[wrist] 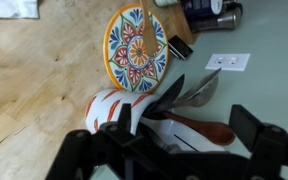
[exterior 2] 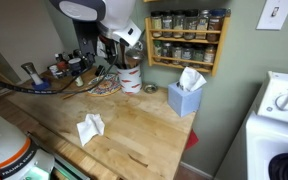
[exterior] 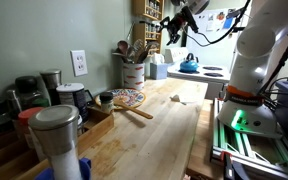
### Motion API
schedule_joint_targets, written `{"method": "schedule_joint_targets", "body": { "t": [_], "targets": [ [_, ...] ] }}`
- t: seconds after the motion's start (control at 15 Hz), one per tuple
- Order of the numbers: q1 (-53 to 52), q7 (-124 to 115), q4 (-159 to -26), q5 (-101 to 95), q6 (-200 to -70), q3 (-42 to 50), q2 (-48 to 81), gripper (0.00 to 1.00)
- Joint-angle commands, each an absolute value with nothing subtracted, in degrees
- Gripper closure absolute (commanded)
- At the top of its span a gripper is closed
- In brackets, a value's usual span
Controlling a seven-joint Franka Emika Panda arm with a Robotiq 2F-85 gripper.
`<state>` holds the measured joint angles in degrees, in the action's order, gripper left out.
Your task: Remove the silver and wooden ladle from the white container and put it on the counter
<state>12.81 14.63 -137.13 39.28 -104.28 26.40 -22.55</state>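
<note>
The white container (wrist: 106,110), a crock with orange-red marks, stands on the wooden counter (wrist: 34,70) by the wall and holds several utensils. The ladle's silver bowl (wrist: 198,90) sticks out of it beside a dark spatula and a brown wooden spoon (wrist: 212,128). My gripper (wrist: 169,138) is open above the utensil tops, both fingers off to one side of them, holding nothing. In both exterior views the container (exterior: 133,73) (exterior 2: 131,78) is at the back of the counter (exterior: 164,130) (exterior 2: 134,130). The gripper (exterior: 173,27) (exterior 2: 115,47) hangs above and to one side of it.
A patterned plate (wrist: 136,48) with a wooden utensil lies next to the crock. A wall outlet (wrist: 227,62) is behind it. A blue tissue box (exterior 2: 185,98), a spice rack (exterior 2: 187,38), crumpled paper (exterior 2: 90,127) and a steel canister (exterior: 57,135) are around.
</note>
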Motion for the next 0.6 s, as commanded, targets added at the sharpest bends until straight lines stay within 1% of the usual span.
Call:
{"method": "schedule_joint_targets", "body": {
  "t": [0.0, 0.07, 0.13, 0.2, 0.53],
  "targets": [
    [14.80, 20.70, -141.25, 50.54, -108.36, 27.72, -20.23, 0.00],
    [15.43, 22.05, -141.62, 53.49, -109.23, 28.10, -18.85, 0.00],
    [15.83, 22.43, -141.05, 55.96, -107.49, 28.48, -17.60, 0.00],
    [16.88, 20.38, -140.57, 51.91, -107.18, 25.93, -19.22, 0.00],
    [17.38, 22.91, -140.31, 56.48, -106.91, 26.57, -16.52, 0.00]
  ]
}}
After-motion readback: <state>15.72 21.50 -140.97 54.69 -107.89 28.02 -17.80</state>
